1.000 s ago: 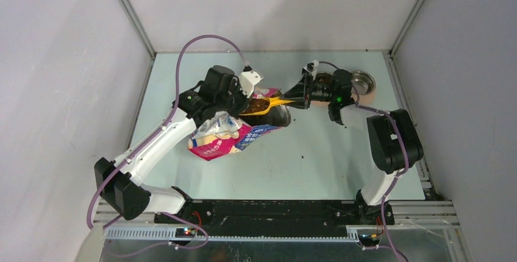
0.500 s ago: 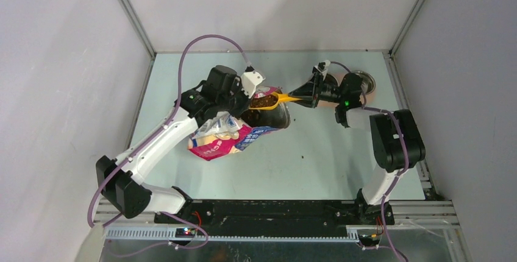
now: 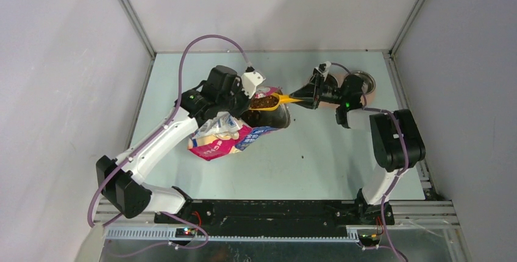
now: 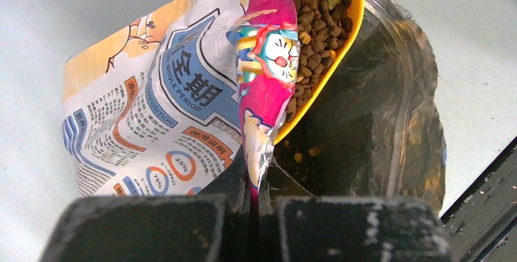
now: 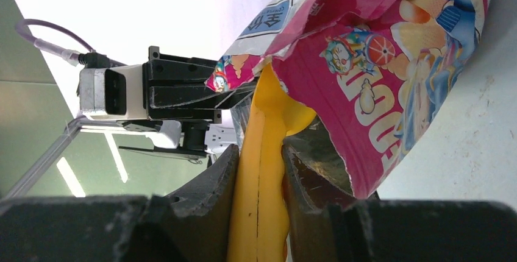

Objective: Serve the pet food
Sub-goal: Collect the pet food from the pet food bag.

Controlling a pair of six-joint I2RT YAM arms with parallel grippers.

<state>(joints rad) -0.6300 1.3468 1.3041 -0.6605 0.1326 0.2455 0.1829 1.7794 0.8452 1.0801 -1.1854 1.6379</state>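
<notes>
Dark brown pet food (image 3: 264,100) fills the bowl of a yellow scoop (image 3: 281,99) held just over the bag's open mouth. In the left wrist view the pet food (image 4: 314,30) heaps in the scoop (image 4: 347,36), with more loose kibble inside the bag. My right gripper (image 3: 303,98) is shut on the scoop's handle (image 5: 262,177). My left gripper (image 3: 242,105) is shut on the rim of the pink-and-blue printed bag (image 3: 222,137), pinching its edge (image 4: 259,146) and holding the mouth open. The bag (image 5: 378,49) hangs over the scoop in the right wrist view.
A round metal bowl (image 3: 364,81) stands at the back right, behind my right arm. The bag lies on the pale green table (image 3: 317,164). Metal frame posts and grey walls close in the table's sides and back.
My right gripper has moved the scoop, full of kibble, slightly to the right at the bag's mouth. The left gripper and bag have not moved.
</notes>
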